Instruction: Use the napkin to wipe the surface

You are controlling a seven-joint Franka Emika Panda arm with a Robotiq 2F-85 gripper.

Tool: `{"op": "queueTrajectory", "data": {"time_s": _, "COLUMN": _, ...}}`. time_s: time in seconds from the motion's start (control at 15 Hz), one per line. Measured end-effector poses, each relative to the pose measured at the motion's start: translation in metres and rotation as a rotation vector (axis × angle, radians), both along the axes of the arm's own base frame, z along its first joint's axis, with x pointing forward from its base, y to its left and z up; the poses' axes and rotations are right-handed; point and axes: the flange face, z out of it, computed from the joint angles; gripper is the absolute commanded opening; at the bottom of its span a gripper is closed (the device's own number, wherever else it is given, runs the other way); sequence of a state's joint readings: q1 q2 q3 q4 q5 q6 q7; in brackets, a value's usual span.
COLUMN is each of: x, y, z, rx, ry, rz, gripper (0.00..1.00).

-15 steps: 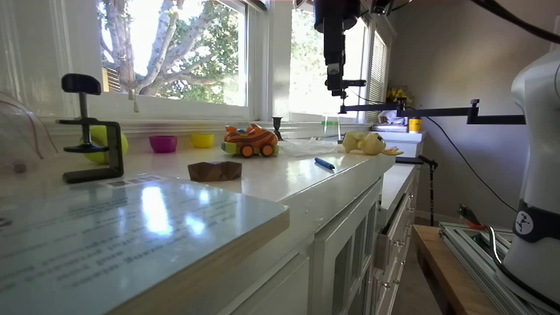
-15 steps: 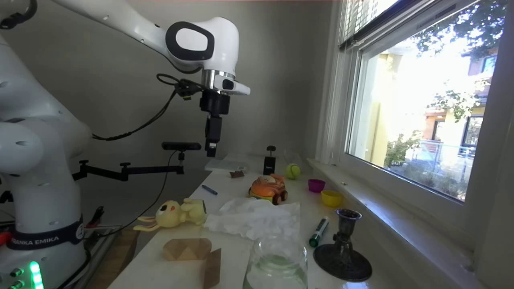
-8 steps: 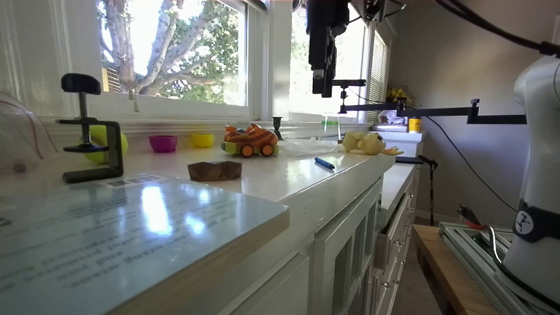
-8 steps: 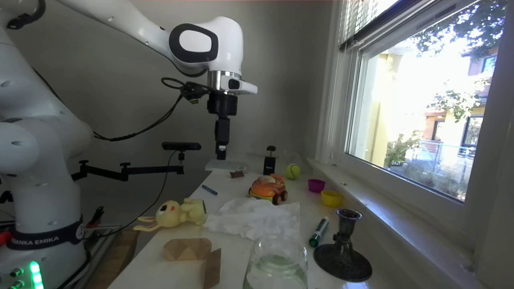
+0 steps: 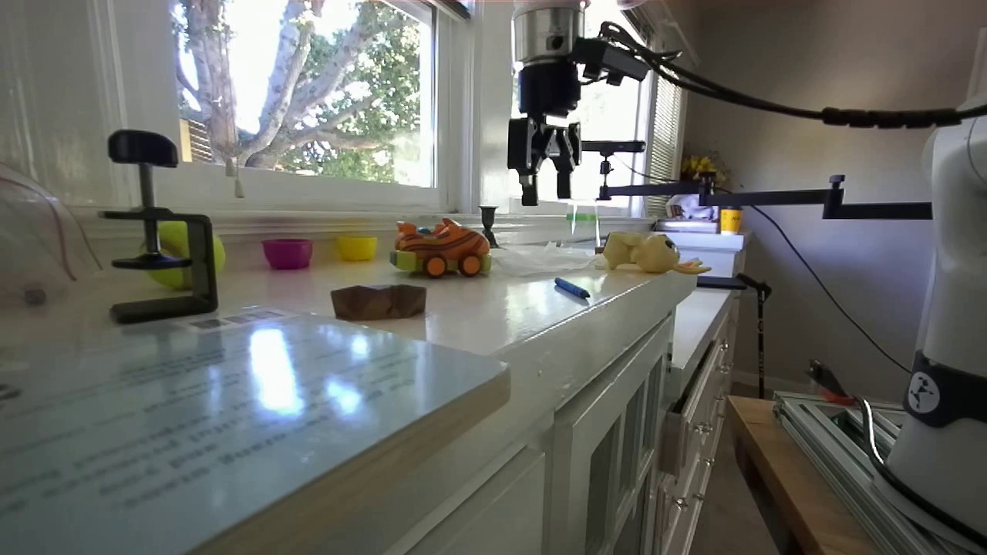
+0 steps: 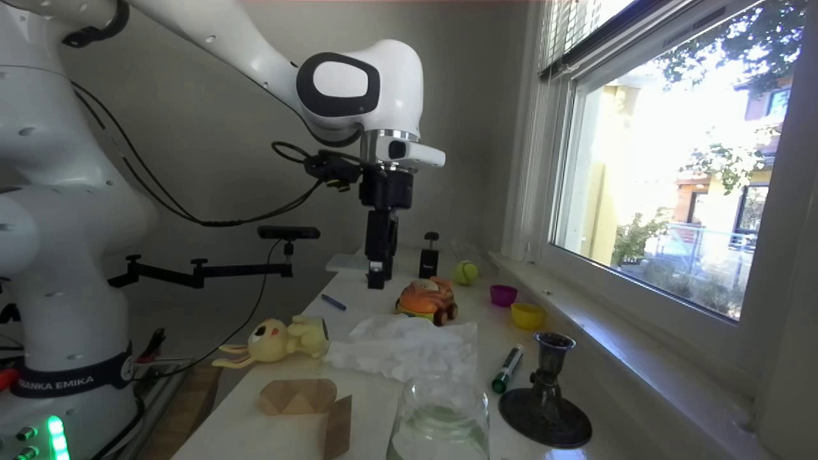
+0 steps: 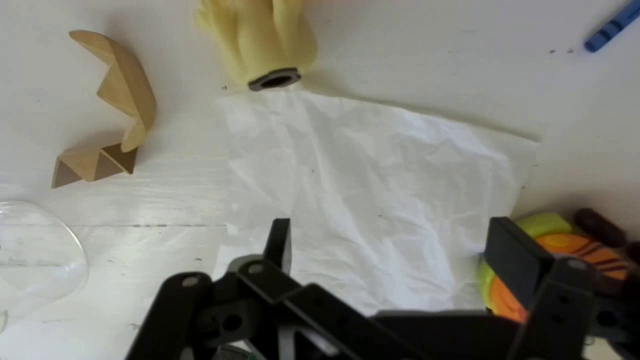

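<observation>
Wrist view, one napkin [image 7: 380, 190], one spread pincer [image 7: 397, 245], one blue crayon [image 7: 611, 31]

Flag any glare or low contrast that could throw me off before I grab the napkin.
In an exterior view, white glare patches on the board; in both exterior views, window glass is partly blown out; in the wrist view, the napkin is white on a white counter, though a thin shadow traces its upper edge, and the clear jar shows only faintly.
</observation>
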State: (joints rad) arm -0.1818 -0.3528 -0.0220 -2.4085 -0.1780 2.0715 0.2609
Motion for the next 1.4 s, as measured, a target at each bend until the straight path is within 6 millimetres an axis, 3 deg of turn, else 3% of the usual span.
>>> {"op": "queueTrajectory", "data": {"time_s": 0.47, "x": 0.008, "y": -0.039, "z": -0.028, "rx": 0.036, "ry": -0.002, "rz": -0.1, "gripper": 1.0}}
{"op": "queueTrajectory", "data": {"time_s": 1.13, "x": 0.026, "y": -0.046, "z": -0.067, "rx": 0.124, "ry": -0.077, "rz": -0.137, "gripper": 1.0}}
{"op": "queueTrajectory", "data": {"time_s": 1.2, "x": 0.026, "y": -0.045, "z": -0.071, "rx": 0.13, "ry": -0.077, "rz": -0.132, "gripper": 0.76}}
{"op": "queueTrajectory", "data": {"time_s": 1.27, "x": 0.026, "y": -0.044, "z": -0.075, "rx": 0.135, "ry": -0.076, "rz": -0.125, "gripper": 0.74}}
{"op": "queueTrajectory", "data": {"time_s": 1.4, "x": 0.026, "y": -0.041, "z": -0.082, "rx": 0.138, "ry": -0.075, "rz": -0.108, "gripper": 0.59}}
